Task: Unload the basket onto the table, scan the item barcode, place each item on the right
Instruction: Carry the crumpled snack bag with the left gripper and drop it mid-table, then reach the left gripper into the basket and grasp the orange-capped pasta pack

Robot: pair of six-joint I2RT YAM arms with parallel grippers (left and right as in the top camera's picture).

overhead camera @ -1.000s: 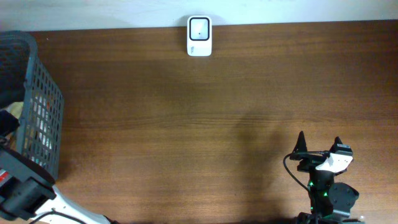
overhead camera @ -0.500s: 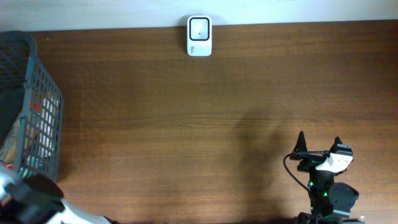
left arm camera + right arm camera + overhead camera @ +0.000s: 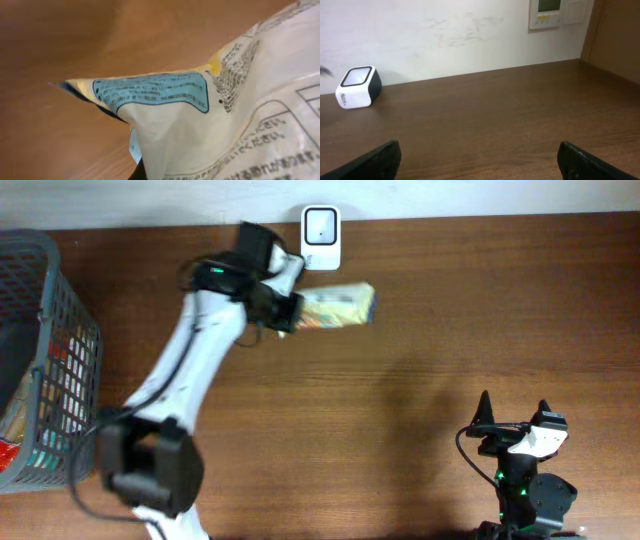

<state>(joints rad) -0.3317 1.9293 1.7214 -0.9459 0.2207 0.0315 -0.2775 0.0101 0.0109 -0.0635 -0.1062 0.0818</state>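
Packet [image 3: 340,305] is hanging clamped in the left gripper [image 3: 285,311] just beside the scanner [image 3: 321,238], swung over from the basket [image 3: 75,350] moments ago, scan nearing.

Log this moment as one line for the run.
left claw: shut on snack packet | snack packet: held near scanner | right claw: open, empty

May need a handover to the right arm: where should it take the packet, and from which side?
Take the packet by its free right end, coming in from the right. The left tool is shut on its left end, so only the right end is clear. It looks like a thin, soft pouch, so pinch across its flat faces.
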